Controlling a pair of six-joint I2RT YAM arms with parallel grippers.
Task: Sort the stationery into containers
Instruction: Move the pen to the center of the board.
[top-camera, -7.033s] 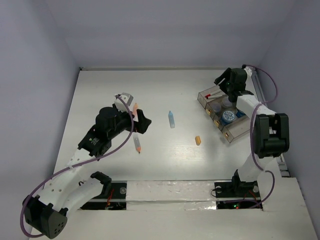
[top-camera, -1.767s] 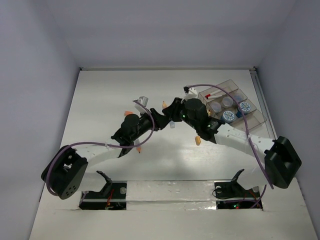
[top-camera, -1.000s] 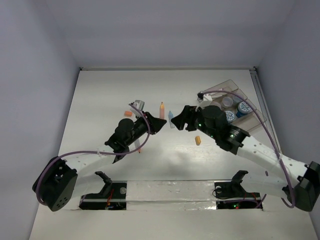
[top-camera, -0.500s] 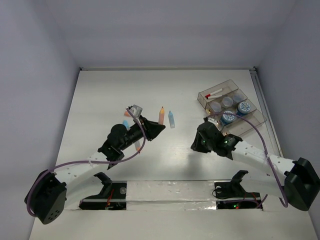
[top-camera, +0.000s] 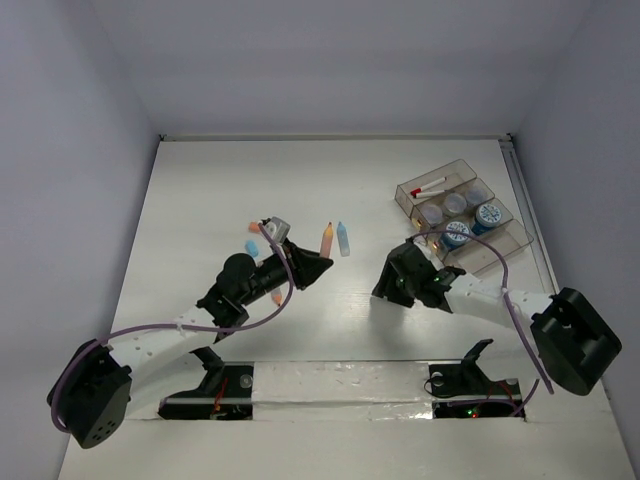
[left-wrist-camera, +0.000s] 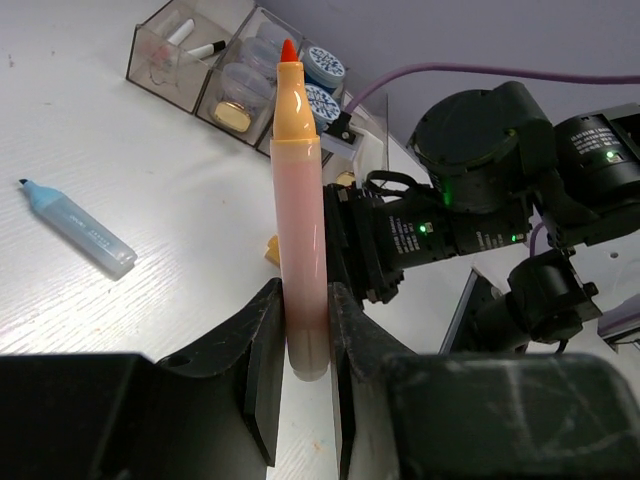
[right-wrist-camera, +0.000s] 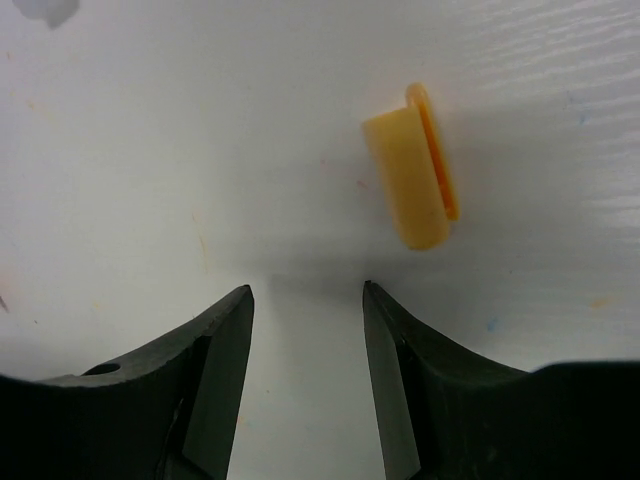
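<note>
At the far left of the white surface (top-camera: 200, 190) lie two little pieces, a small orange piece (top-camera: 251, 227) and, just beside it toward the arms, a small light-blue piece (top-camera: 252, 247). They are too small to say what they are.

To the right of them is the left gripper (top-camera: 308, 262). Its jaws are clenched on the lower end of the orange marker (top-camera: 326, 238). In the left wrist view this orange marker (left-wrist-camera: 300, 200) stands straight out from the left gripper (left-wrist-camera: 303, 330), with the bare red-orange tip pointing away from it. The marker is held above the surface and does not touch it.

Just beside the tip, to the right, the light-blue marker (top-camera: 343, 238) lies flat on the surface, apart from both arms.

Next comes the right gripper (top-camera: 393, 285), low over the surface. The right wrist view shows the right gripper (right-wrist-camera: 305, 300) with its jaws released and spread apart, nothing between them. The orange cap (right-wrist-camera: 415, 180) lies on the surface ahead of the jaws and a little to one side, touching neither one.

At the far right stands the clear tray (top-camera: 512, 240). A red marker (top-camera: 430, 187) lies in its far compartment. Three pale, clear jars (top-camera: 433, 213) and two blue-lidded jars (top-camera: 487, 214) sit in the compartments beside it.
</note>
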